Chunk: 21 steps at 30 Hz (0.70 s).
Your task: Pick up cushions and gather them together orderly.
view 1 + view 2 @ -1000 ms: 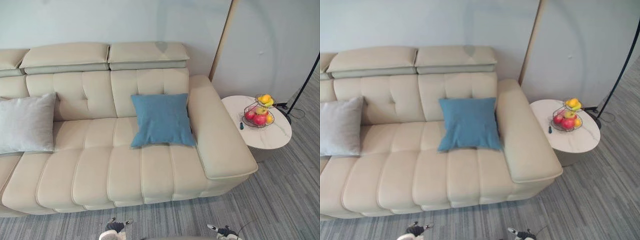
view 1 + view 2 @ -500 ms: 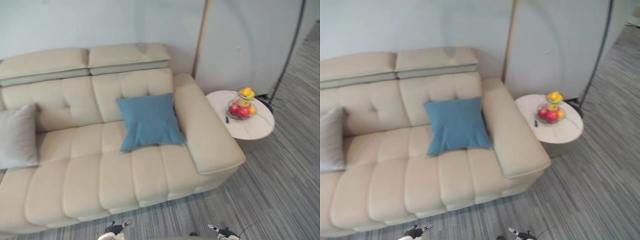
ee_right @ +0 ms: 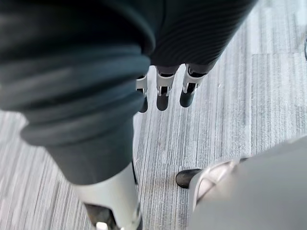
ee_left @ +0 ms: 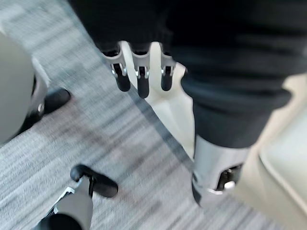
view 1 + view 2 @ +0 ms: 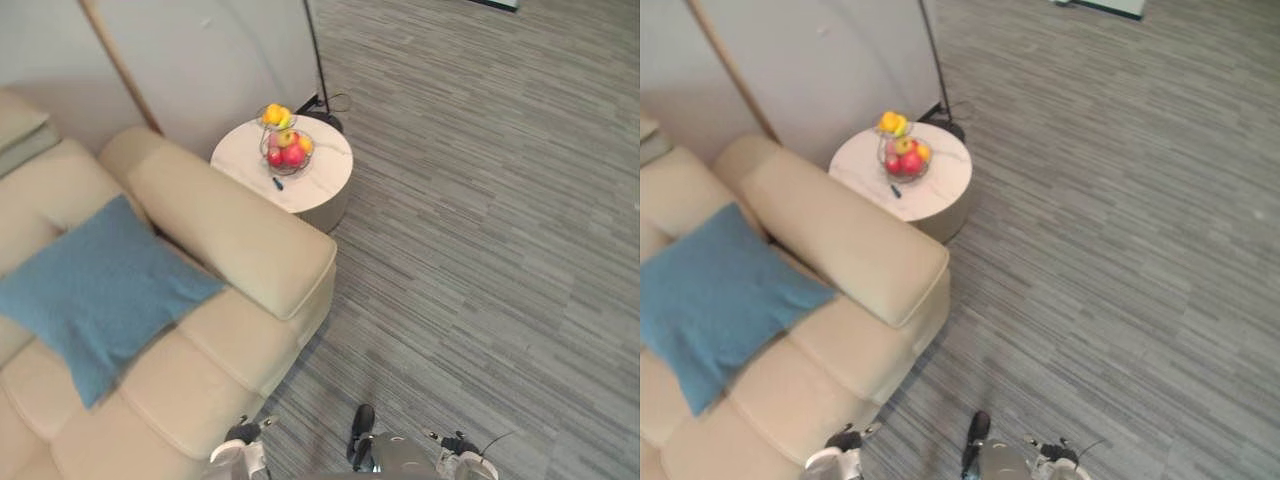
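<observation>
The cushion [image 5: 95, 295] lies on the sofa [image 5: 190, 385], beside the armrest [image 5: 230, 230]. The left hand [image 4: 138, 76] and right hand [image 3: 162, 93] hang low, fingers straight and slightly apart, holding nothing. Best to face the sofa squarely first, then take the cushion by opposite edges.

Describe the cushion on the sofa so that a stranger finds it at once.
Find the large cream sofa. On its seat, beside the wide armrest next to the round white side table, rests one square cushion. It is plain blue, the only coloured thing on the cream upholstery.
</observation>
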Motion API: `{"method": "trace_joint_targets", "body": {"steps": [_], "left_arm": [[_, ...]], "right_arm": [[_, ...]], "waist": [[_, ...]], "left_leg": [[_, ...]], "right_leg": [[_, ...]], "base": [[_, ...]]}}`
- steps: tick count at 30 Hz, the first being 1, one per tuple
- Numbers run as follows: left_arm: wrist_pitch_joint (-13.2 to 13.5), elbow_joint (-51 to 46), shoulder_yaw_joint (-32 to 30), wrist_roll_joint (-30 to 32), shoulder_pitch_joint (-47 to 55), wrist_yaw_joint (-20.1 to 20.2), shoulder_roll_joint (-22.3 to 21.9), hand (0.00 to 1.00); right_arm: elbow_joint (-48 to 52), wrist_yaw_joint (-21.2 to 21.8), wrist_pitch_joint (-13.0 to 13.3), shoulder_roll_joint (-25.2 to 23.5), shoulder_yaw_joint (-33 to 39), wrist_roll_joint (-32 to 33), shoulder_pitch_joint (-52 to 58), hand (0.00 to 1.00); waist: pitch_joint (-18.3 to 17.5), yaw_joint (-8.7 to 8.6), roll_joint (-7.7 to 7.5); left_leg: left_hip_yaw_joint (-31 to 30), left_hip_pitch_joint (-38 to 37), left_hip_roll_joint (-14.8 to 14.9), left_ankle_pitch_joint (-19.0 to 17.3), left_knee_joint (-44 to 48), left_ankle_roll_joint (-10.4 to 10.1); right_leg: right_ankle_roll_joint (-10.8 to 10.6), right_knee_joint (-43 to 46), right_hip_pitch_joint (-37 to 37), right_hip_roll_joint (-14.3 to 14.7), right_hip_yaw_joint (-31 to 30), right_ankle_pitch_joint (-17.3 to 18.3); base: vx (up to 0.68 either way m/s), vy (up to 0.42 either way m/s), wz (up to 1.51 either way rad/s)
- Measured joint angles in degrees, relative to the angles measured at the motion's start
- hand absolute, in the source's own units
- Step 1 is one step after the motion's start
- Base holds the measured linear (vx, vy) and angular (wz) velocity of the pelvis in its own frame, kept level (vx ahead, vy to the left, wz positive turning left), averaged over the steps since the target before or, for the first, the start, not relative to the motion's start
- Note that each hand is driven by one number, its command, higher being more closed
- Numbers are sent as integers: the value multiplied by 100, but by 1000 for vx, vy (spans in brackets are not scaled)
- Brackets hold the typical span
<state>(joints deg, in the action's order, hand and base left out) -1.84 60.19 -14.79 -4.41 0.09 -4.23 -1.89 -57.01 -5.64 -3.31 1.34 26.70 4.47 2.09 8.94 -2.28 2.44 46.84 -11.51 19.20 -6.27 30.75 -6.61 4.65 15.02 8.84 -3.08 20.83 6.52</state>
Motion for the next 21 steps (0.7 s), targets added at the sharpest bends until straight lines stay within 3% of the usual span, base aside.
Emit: {"method": "trace_joint_targets", "body": {"steps": [1,2,3,5,6,9,10,11,13,15,17,19,20,21], "left_arm": [[16,-10,-33,-7,13,-2,7,0],[27,-35,-90,-12,12,-1,-1,0],[35,-126,-163,-16,13,1,-11,0],[84,-248,-162,-37,11,-5,-7,0],[132,-351,-176,-40,46,-11,-12,0],[155,-402,-259,-148,90,-23,-33,0],[151,-388,-291,-154,91,-33,-50,0],[147,-352,-305,-154,99,-36,-48,0],[137,-324,-328,-154,101,-44,13,0],[137,-323,-323,-146,79,-48,42,0],[104,-269,-311,-146,62,-53,68,0],[97,-175,-99,-149,62,-61,139,0],[95,-100,61,-149,60,-65,207,0],[95,-38,151,-149,71,-65,281,0]], "right_arm": [[1,-7,-3,7,-4,-2,6,0],[1,-13,-8,9,-31,-1,-11,0],[-2,-26,-10,-21,-135,2,-57,0],[-27,-16,-27,-34,-252,0,-108,0],[-26,-14,-27,-43,-270,1,-122,0],[-18,-22,-2,-77,-353,-3,-124,0],[-2,-20,11,-60,-385,-3,-97,0],[-8,-28,31,-41,-429,-4,-113,0],[3,-28,27,-149,-449,4,91,0],[4,-16,4,-247,-418,-5,117,0],[-2,0,4,-229,-357,-2,105,0],[-16,-2,-1,-150,-344,-8,54,0],[-28,-4,-2,-121,-338,-23,24,0],[-67,0,3,-87,-338,-138,-18,0]], "waist": [[29,66,-26],[29,92,-13],[45,103,4],[65,229,-21],[81,339,-47],[74,419,-67],[44,438,-23],[-29,456,68],[-190,433,-180],[-311,446,-352],[-303,474,-332],[-265,460,-246],[-247,461,-209],[-244,459,-171]], "left_leg": [[-341,284,315,82,904,435],[-770,586,344,-148,1381,436],[-1553,1148,105,-618,1733,221],[-2447,1657,-487,-1016,1240,90],[-3008,1764,-850,-1080,624,73],[-4485,1948,-1393,-1021,-226,147],[-4709,1876,-1366,-723,-703,311],[-4608,1738,-1214,-609,-1014,87],[-4064,1501,-1279,-619,-1392,143],[-3613,1304,-1315,-605,-1693,183],[-3067,1012,-1308,-596,-1894,196],[-2722,785,-1266,-596,-2007,196],[-2416,606,-1268,-596,-2073,194],[-2161,449,-1269,-591,-2072,185]], "right_leg": [[-12,-8,-115,71,-200,101],[78,6,-157,130,-381,175],[127,-48,-231,231,-655,203],[107,-148,-333,384,-1184,180],[-7,-142,-403,474,-1544,190],[-117,-48,-479,703,-2382,317],[-160,58,-465,826,-2664,363],[-252,280,-410,956,-2919,462],[-390,454,-281,793,-3137,550],[-480,476,-80,588,-2869,601],[-572,407,39,249,-1847,523],[-568,486,85,-143,-325,525],[-392,532,72,-423,833,545],[-108,580,64,-496,1403,508]], "base": [[121,-118,-81],[164,-84,-96],[152,-37,-101],[203,9,-149],[208,69,-180],[175,140,-189],[183,211,-213],[251,244,-195],[229,182,-123],[253,152,-100],[209,100,-114],[156,18,-99],[213,-23,-127],[197,-40,-138]]}}
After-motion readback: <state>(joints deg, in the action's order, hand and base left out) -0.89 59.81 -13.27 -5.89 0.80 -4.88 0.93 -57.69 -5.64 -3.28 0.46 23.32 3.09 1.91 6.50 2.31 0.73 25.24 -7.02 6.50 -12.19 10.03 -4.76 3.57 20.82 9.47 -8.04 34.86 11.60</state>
